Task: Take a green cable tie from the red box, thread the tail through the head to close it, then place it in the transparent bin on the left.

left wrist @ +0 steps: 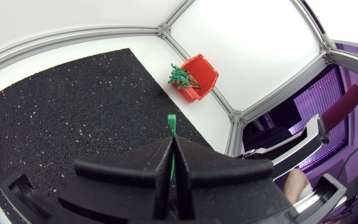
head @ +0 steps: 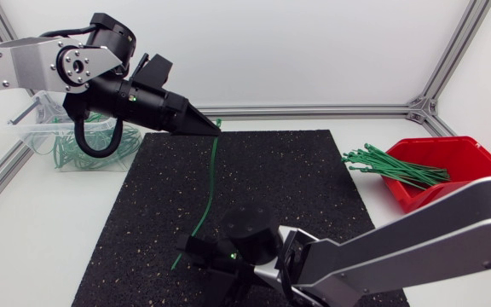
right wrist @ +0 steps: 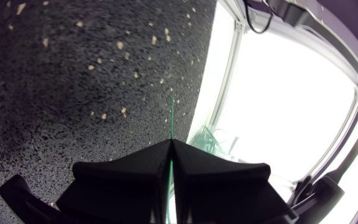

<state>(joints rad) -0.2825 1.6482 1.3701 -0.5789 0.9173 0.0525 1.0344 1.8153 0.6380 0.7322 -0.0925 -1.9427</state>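
At the far left, one transparent bin (head: 37,136) is seen beside the mat, with closed green loops (head: 75,153) already lying in it; they overlap too much to be counted. Over the mat's rear edge the left gripper (head: 212,127) is held, its fingers pressed together on one end of the single green cable tie (head: 210,179). In the left wrist view a short, broader green stub (left wrist: 171,123) is seen standing out past the left gripper (left wrist: 171,140); it is probably the head, kept exposed so that the tail can be brought to it. From there the tie is stretched across the one black mat (head: 297,188) toward the near side, where it is clamped by the right gripper (head: 189,249), with only a short end left free beyond it. In the right wrist view the thin strip is seen running ahead from between the shut fingers of the right gripper (right wrist: 170,144). The tie appears to be held at two places so that both ends can be steered; no loop is formed, so threading is judged not yet done. At the far right one red box (head: 467,158) is placed, with a bundle of spare green ties (head: 395,166) spilling over its rim, too many and too tangled for an exact count. Two grippers are thus engaged on one tie.
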